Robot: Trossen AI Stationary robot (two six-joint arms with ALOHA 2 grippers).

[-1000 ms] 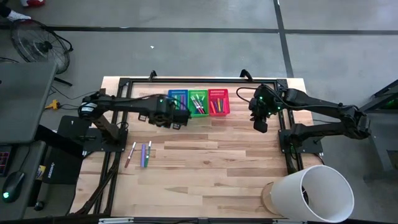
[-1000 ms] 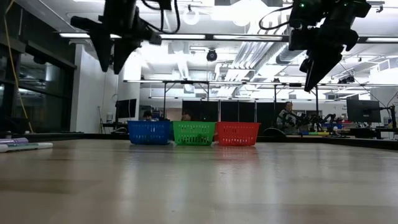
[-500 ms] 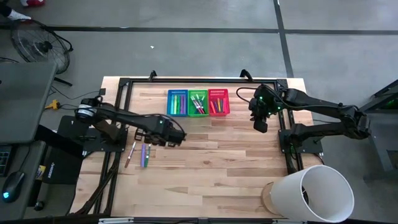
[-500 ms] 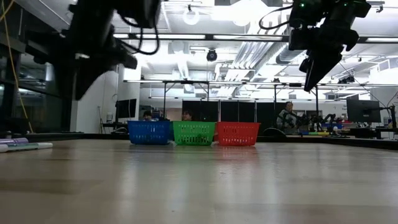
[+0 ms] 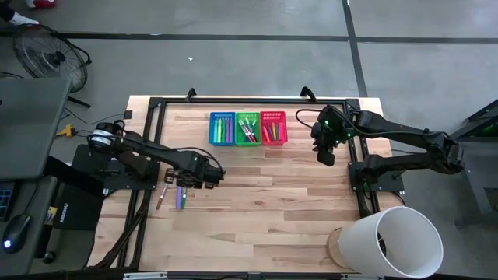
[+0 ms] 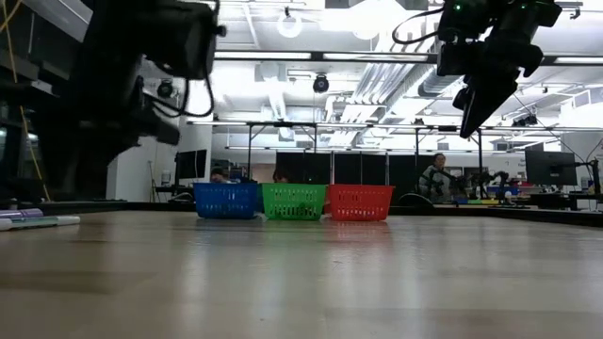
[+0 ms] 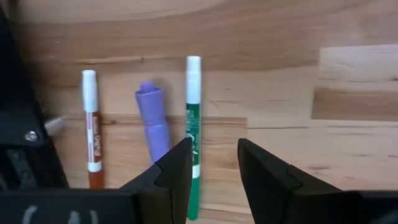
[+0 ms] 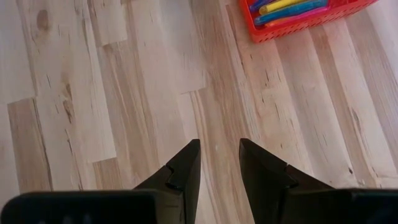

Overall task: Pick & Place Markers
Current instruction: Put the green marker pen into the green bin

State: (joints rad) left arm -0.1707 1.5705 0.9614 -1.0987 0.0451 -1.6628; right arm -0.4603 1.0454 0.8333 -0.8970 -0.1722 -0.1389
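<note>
Since a second ago the left gripper [image 5: 208, 176] has swung from the blue mesh basket [image 5: 222, 128] at upper centre down to three loose markers [image 5: 180, 192] at lower left; its fingers [image 7: 180, 165] are parted, empty, above the green-and-white marker [image 7: 193, 130], beside a purple marker [image 7: 153, 121] and a brown-barrelled marker [image 7: 91, 127]; the right gripper [image 5: 327, 158] hangs right of the red mesh basket [image 5: 274, 127], slightly parted, empty.

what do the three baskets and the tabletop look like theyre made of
The blue basket, green basket and red basket look like moulded plastic: solid bright colour and fine mesh walls in the low view. The tabletop looks like jointed wood planks with a smooth, lightly sheened finish: visible grain, knots and seams between boards.
</note>
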